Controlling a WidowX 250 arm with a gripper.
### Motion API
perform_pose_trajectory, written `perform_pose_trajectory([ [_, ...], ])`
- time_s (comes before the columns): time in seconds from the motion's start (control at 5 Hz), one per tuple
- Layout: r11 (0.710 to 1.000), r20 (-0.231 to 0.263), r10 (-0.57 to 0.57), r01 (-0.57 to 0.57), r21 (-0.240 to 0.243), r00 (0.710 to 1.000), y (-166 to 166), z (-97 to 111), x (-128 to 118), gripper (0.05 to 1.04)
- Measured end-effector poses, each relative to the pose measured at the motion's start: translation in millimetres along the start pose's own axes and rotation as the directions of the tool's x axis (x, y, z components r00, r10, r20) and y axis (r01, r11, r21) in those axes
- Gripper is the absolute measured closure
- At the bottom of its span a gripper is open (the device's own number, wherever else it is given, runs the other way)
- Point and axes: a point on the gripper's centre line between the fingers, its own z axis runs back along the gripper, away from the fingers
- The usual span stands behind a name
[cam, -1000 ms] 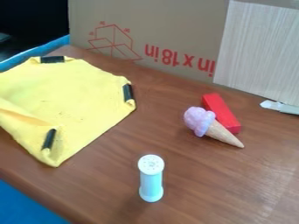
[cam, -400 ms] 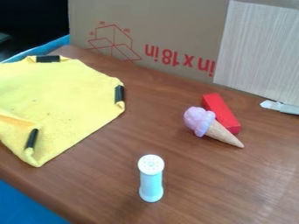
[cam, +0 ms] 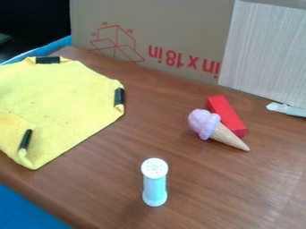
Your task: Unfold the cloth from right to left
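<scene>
The yellow cloth (cam: 62,103) lies on the left part of the wooden table, running out of the camera view at the left edge. Black clips or strips sit at its top, right and lower-left corners, where the corners look turned in. Near the left edge of the view a flap of the cloth is folded over, beside the lower-left black strip. Most of the cloth's surface is flat with small wrinkles.
A white and pale blue shaker (cam: 155,182) stands upright at the table's front. Right of centre, a toy ice cream cone (cam: 216,129) lies against a red block (cam: 226,115). Cardboard (cam: 149,36) and a pale panel (cam: 266,53) stand behind; a whitish object (cam: 286,109) lies at the right.
The cloth has slid to the left over the table, its right edge now farther from the cone. The flap at the left has shifted too. Shaker, cone and block have stayed put.
</scene>
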Motion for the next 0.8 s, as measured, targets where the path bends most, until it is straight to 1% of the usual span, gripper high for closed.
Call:
perform_pose_trajectory([
  [0.2,0.999,0.014,0.032,-0.032,0.028,0.999,3,-11,-3,0.319],
  [0.4,0.995,0.062,0.072,-0.075,0.058,0.995,5,2,-1,0.093],
  [0.6,0.999,0.021,0.049,-0.049,-0.020,0.999,-29,2,-7,0.082],
  [0.8,0.993,0.012,-0.011,0.012,-0.116,1.000,-83,23,-17,0.083],
])
